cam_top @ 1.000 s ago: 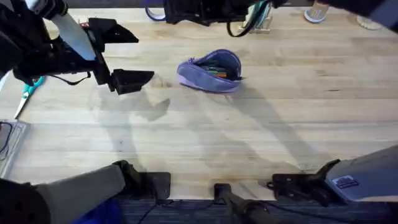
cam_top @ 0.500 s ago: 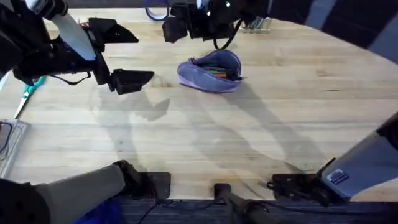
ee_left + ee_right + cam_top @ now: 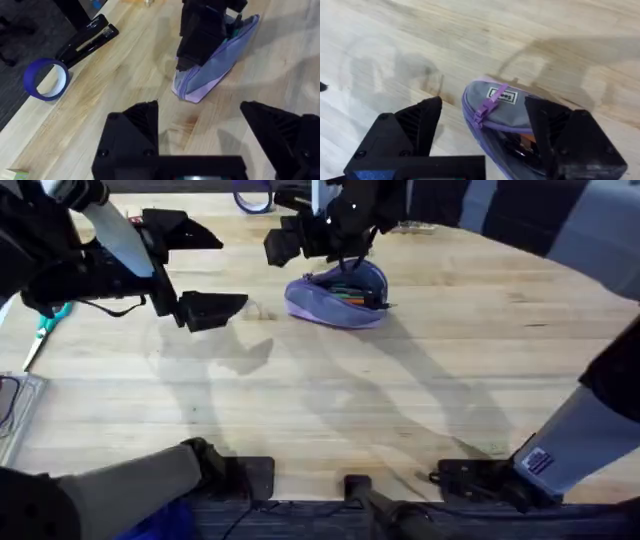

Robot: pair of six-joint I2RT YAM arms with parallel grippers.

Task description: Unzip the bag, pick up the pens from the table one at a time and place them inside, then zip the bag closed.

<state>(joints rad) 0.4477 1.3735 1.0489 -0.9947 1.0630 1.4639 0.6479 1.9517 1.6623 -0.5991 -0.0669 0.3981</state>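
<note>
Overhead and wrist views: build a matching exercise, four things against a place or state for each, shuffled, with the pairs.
Things:
1. bag
2. left gripper
3. right gripper
4. tape roll

Places or states:
A. open, over bare table, left of the bag
B. blue, beside a black stapler
C. lavender, unzipped, pens inside
D. open, directly above the bag

Pairs: 1-C, 2-A, 3-D, 4-B
</note>
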